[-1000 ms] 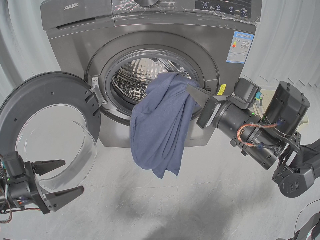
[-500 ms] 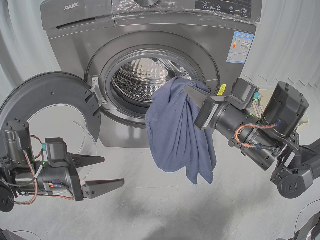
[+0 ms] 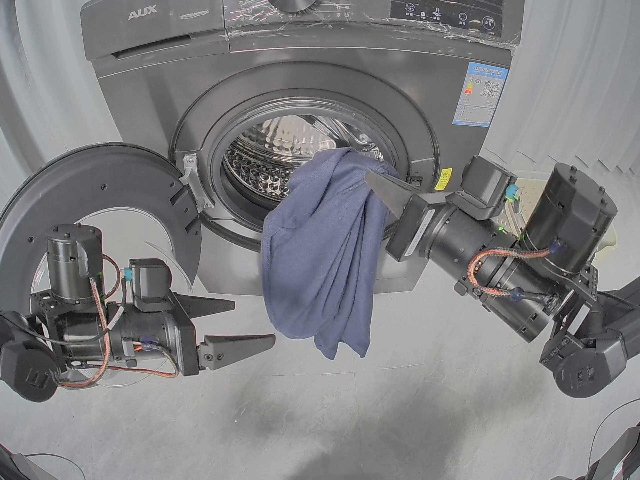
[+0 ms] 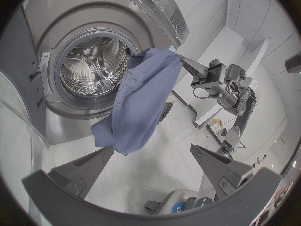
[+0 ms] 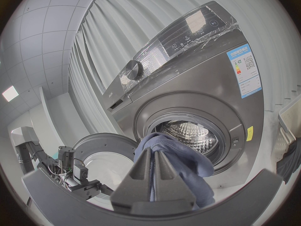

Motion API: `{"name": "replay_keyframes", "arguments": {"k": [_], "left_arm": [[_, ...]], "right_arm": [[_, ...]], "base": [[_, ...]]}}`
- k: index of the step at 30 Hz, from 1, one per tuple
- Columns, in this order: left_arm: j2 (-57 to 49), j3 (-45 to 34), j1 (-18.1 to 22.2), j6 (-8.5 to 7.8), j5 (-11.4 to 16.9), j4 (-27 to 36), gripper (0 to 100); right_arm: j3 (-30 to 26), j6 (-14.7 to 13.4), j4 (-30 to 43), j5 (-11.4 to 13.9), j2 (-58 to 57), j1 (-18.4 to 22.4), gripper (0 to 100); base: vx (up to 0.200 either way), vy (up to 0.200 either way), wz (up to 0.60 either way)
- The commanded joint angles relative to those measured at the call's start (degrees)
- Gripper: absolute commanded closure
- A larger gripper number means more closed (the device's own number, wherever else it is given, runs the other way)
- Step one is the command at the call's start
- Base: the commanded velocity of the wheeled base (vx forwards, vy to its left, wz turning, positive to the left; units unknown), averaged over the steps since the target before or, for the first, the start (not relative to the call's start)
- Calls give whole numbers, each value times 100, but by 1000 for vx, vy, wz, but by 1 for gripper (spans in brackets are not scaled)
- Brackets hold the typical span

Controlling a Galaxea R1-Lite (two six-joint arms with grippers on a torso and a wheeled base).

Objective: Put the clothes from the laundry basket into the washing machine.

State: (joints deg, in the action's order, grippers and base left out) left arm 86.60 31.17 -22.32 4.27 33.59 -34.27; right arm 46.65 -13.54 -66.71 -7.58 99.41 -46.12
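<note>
A blue garment (image 3: 320, 255) hangs in front of the washing machine's open drum (image 3: 293, 155), pinched at its top by my right gripper (image 3: 373, 180), which is shut on it just at the right side of the opening. In the right wrist view the garment (image 5: 185, 164) drapes over the closed fingertips (image 5: 147, 160). My left gripper (image 3: 230, 328) is open, low and to the left of the garment's hanging hem. In the left wrist view the garment (image 4: 141, 101) hangs just beyond the open fingers (image 4: 91, 160). The laundry basket (image 3: 533, 191) sits behind my right arm.
The washing machine (image 3: 300, 68) stands straight ahead, its round door (image 3: 87, 201) swung open to the left, close behind my left arm. Grey floor (image 3: 373, 408) lies bare in front. Curtains hang behind the machine.
My left arm has moved down and right toward the garment's lower edge. The garment swung right, then back left, still held by the right gripper.
</note>
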Motion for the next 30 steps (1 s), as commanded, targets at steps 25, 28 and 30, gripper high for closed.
{"name": "replay_keyframes", "arguments": {"k": [25,28,30], "left_arm": [[1808,407,-44,285,25,-1407,0],[1966,451,-79,294,34,-1609,0],[2080,478,-150,356,25,-1759,0]], "right_arm": [[-16,1,-18,2,34,-213,100],[-25,1,-18,2,34,-205,100],[-16,1,-18,2,34,-205,100]], "base": [[0,0,0],[0,0,0],[0,0,0]]}}
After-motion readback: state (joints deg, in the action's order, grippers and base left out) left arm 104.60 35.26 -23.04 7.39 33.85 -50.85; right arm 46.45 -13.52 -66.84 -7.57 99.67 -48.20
